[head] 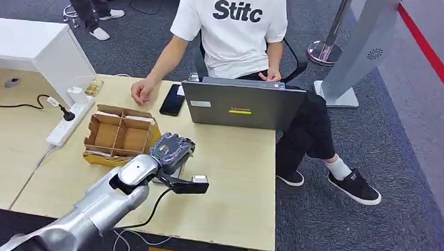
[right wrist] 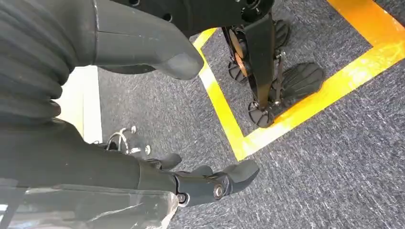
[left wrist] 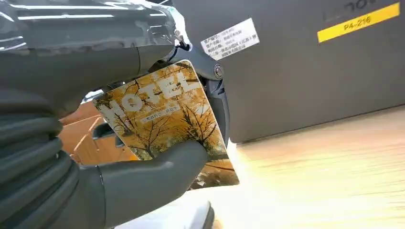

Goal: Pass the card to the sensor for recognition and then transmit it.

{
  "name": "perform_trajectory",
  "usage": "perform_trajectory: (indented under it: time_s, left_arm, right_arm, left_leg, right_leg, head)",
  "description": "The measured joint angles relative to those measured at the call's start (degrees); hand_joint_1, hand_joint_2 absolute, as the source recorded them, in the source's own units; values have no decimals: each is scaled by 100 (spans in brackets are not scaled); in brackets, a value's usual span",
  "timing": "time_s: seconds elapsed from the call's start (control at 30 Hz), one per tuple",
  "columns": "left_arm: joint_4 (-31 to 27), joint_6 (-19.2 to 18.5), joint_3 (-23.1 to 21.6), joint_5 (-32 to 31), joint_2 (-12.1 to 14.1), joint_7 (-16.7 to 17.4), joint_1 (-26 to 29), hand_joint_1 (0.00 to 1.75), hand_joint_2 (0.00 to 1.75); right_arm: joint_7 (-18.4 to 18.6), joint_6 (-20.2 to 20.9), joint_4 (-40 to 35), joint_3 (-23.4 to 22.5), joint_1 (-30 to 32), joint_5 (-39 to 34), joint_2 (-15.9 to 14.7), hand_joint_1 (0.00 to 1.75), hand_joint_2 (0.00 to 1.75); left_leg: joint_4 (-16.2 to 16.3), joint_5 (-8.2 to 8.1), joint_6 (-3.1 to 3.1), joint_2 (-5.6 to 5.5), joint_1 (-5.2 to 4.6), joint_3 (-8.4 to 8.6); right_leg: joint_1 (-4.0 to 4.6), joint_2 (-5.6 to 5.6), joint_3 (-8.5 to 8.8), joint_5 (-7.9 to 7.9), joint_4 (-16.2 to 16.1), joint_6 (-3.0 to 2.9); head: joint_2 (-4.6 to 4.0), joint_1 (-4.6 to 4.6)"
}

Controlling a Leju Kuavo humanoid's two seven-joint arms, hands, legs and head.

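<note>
Wooden bench (head: 234, 177) on grey carpet, laptop (head: 240, 106) and divided box (head: 117, 135) on top, a seated person behind. Left hand (head: 170, 151) clamped on the card (left wrist: 167, 114), thumb against fingers, raised just beside the box; right hand (right wrist: 143, 119) hanging open above the floor. Card apparently picked up and sensor step pending: next, carrying it flat to the sensor, not identifiable here.

Surfaces: pale wood, brushed metal, glossy card, rough carpet.

The tabletop (head: 229, 177) is light wood-grain laminate, smooth and faintly shiny. The card (left wrist: 165, 117) has a glossy printed face; the left robot hand (head: 172, 150) holding it is matt grey plastic with a ribbed rubbery cover and a clear film wrap. The right robot hand (right wrist: 143, 138) shows the same matt dark plastic. The arm (head: 100, 202) is smooth silver metal. The box (head: 119, 135) is brown cardboard with yellow outer sides. The laptop (head: 243, 105) lid is matt grey. The carpet (right wrist: 334, 157) is rough grey pile.
</note>
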Motion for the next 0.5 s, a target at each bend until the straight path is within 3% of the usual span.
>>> perform_trajectory:
  time_s: [0.5]
  left_arm:
    - [437,-442,-133,258,74,57,-172,175,175]
  right_arm:
    - [42,0,0,-9,2,197,0,0,175]
  left_leg:
    - [0,0,0,0,0,0]
  right_leg:
    - [0,0,0,0,0,0]
  head:
    - [0,0]
